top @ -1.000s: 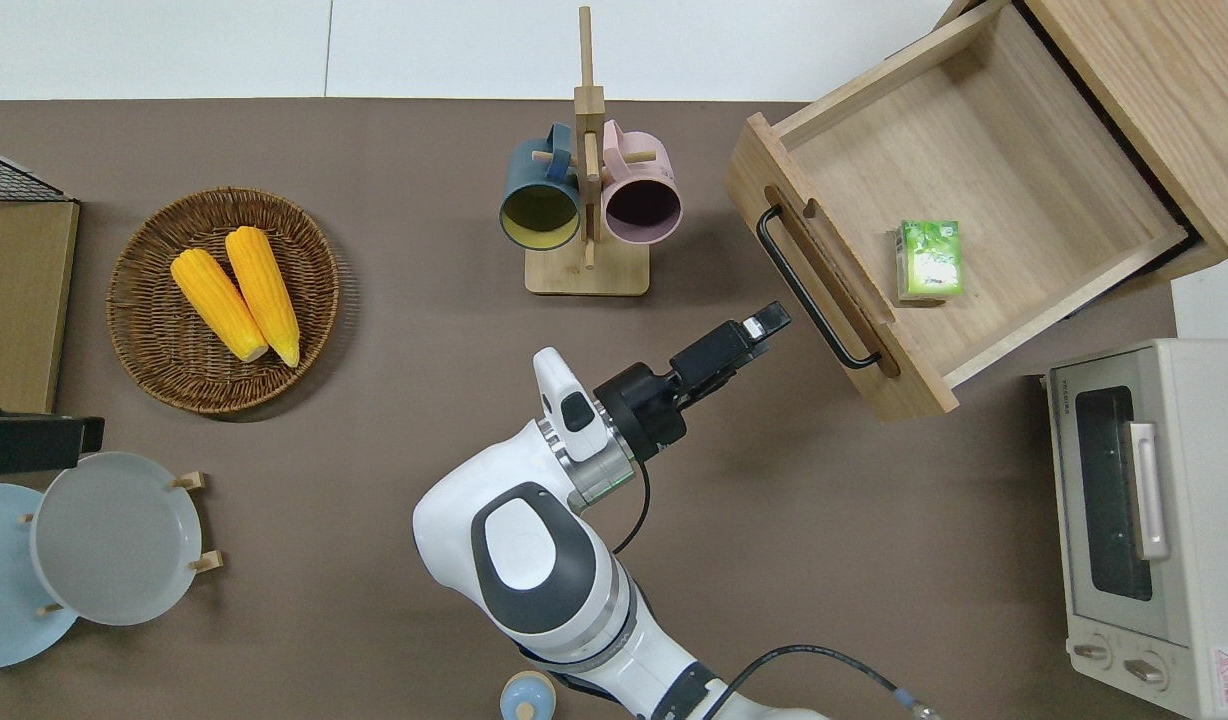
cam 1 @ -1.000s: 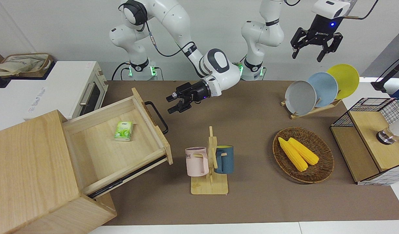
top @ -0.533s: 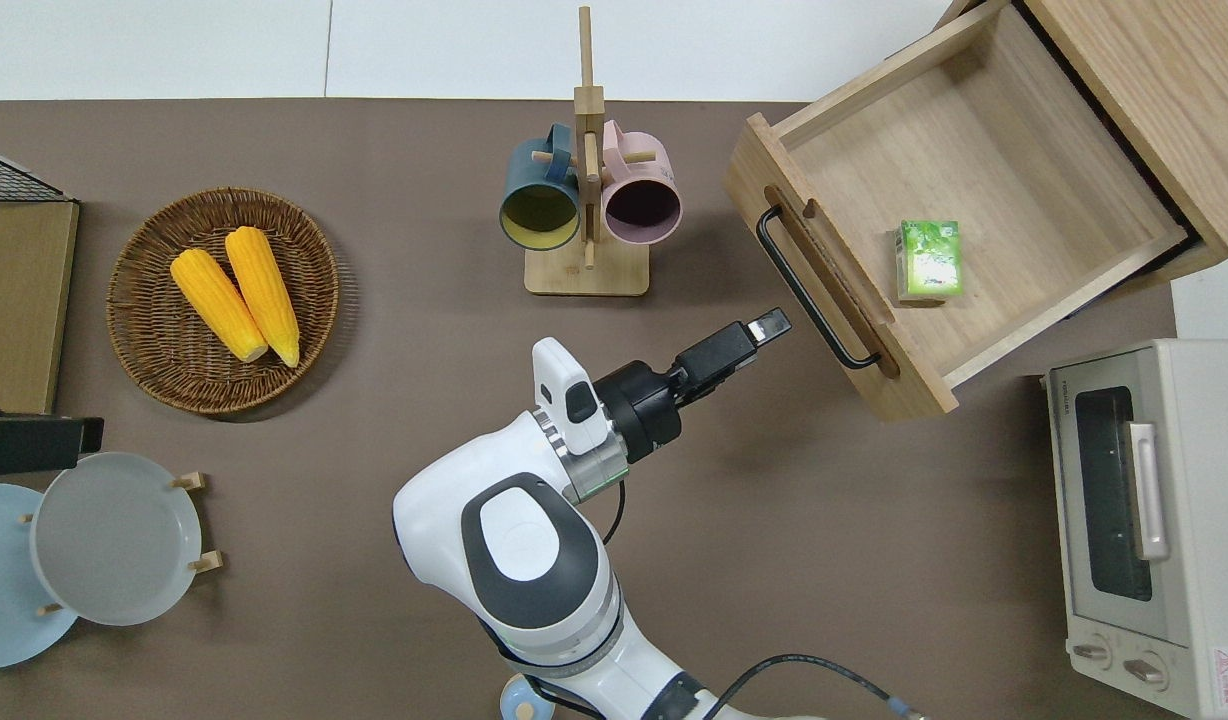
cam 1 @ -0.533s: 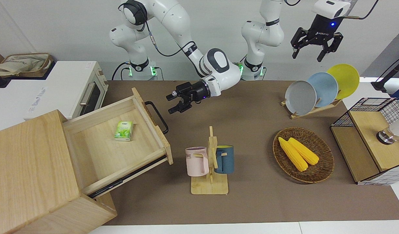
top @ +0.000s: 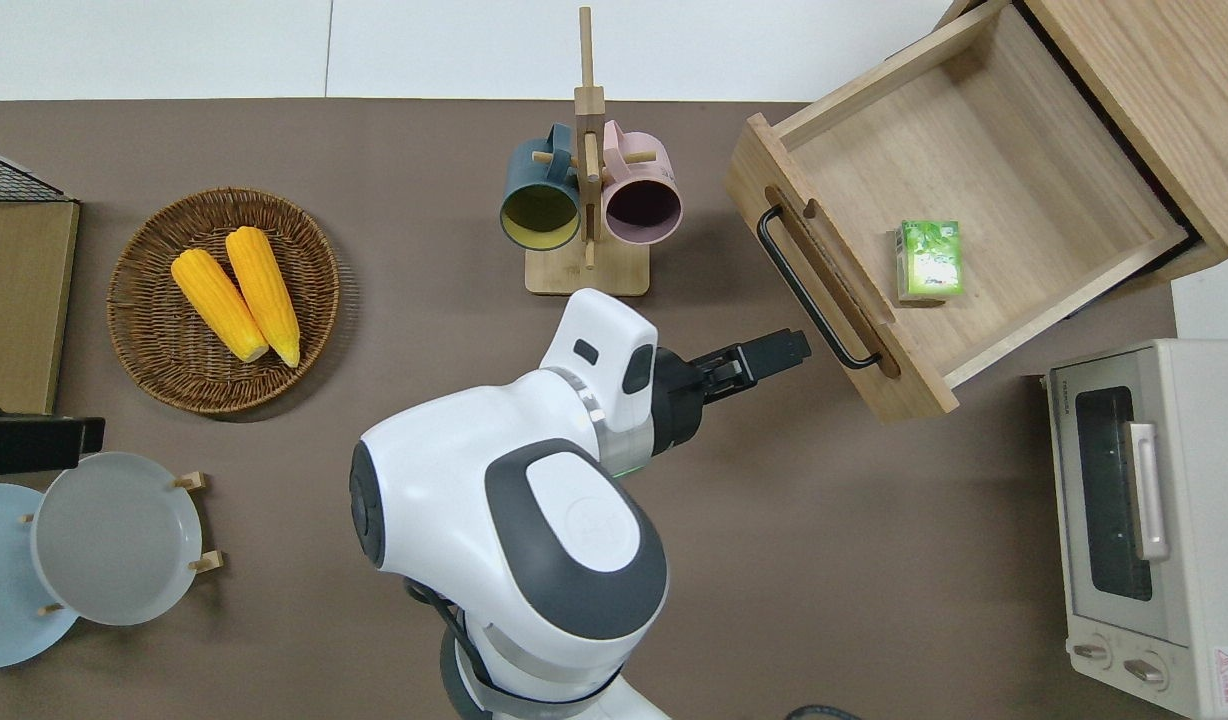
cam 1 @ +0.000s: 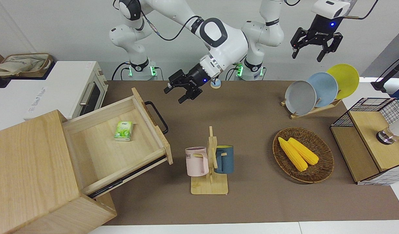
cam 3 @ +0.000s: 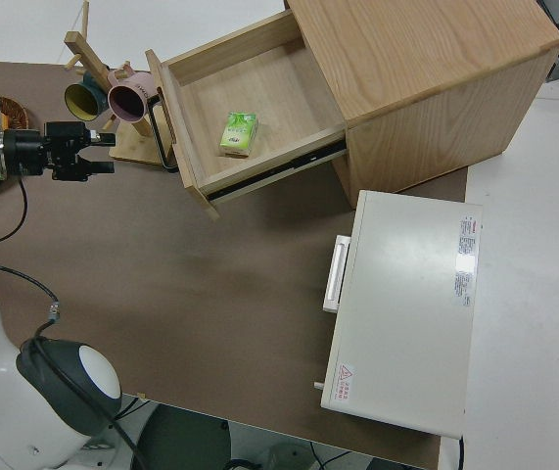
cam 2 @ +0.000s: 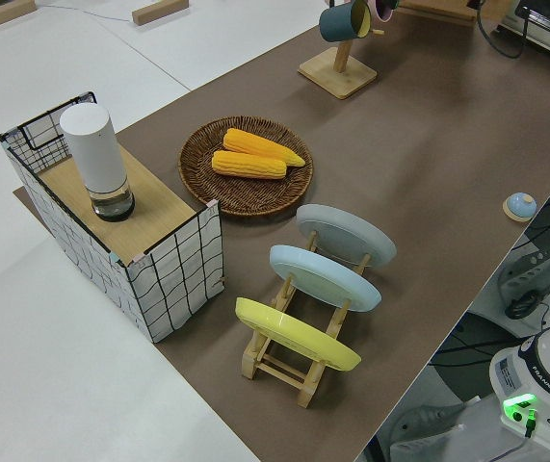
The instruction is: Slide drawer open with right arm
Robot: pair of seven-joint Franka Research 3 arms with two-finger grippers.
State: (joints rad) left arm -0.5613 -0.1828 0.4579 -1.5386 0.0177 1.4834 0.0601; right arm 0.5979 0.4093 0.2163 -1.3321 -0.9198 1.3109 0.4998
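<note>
The drawer [cam 1: 102, 156] stands pulled far out of the pale wooden box [cam 1: 27, 169], its black bar handle [cam 1: 158, 116] toward the table's middle. A green packet [cam 1: 123, 130] lies on the drawer's floor [top: 1024, 150]. My right gripper [cam 1: 175, 94] hangs open and empty in the air. In the overhead view, the right gripper [top: 792, 348] is over the brown mat, a short gap from the handle [top: 809, 285], close to its end nearer the robots. The right side view shows that gripper [cam 3: 98, 155] apart from the handle [cam 3: 166, 132]. The left arm is parked, its gripper [cam 1: 311, 54] open.
A mug rack [top: 586, 270] with two mugs stands beside the drawer's front. A white toaster oven [top: 1144, 520] sits nearer the robots than the box. A basket of corn [top: 224, 300], a plate rack [cam 1: 316, 87] and a wire-mesh cabinet [cam 1: 371, 139] fill the left arm's end.
The right arm has lifted and swung its gripper back from the handle, toward the robots, still open and empty. The drawer and the packet have not moved.
</note>
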